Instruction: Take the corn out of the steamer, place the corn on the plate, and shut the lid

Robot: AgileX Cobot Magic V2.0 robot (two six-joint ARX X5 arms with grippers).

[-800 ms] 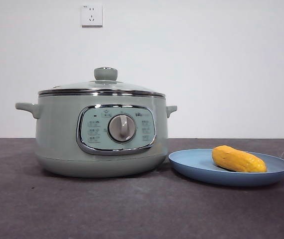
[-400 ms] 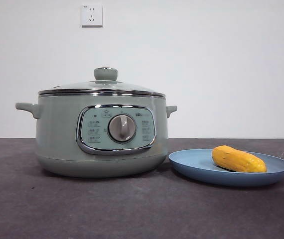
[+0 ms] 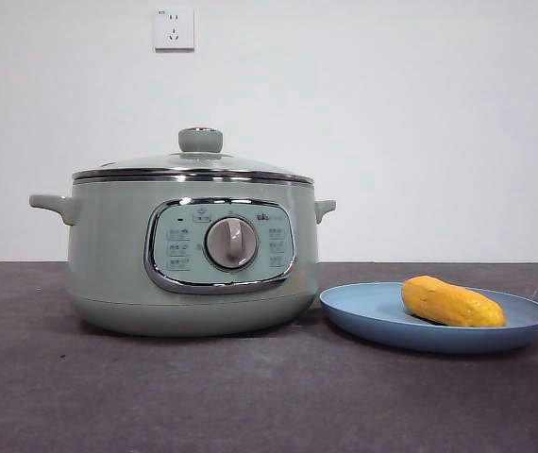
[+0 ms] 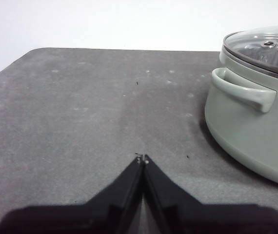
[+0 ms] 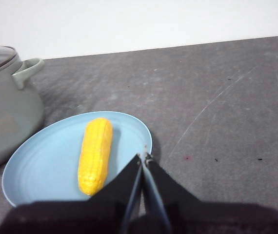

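The sage-green steamer (image 3: 192, 255) stands on the dark table with the glass lid (image 3: 193, 162) seated on its rim. Beside it the light-blue plate (image 3: 363, 316) holds the yellow corn (image 3: 451, 303), lying on its side. In the left wrist view my left gripper (image 4: 143, 159) is shut and empty above bare table, a short way from the steamer (image 4: 256, 126) and its lid (image 4: 266, 48). My right gripper (image 5: 144, 157) is shut and empty, hovering near the rim of the plate (image 5: 36, 165) beside the corn (image 5: 95, 155). Neither arm shows in the front view.
A white wall with a power socket (image 3: 174, 28) stands behind the table. Dark grey tabletop (image 3: 250, 396) stretches in front of the steamer and plate.
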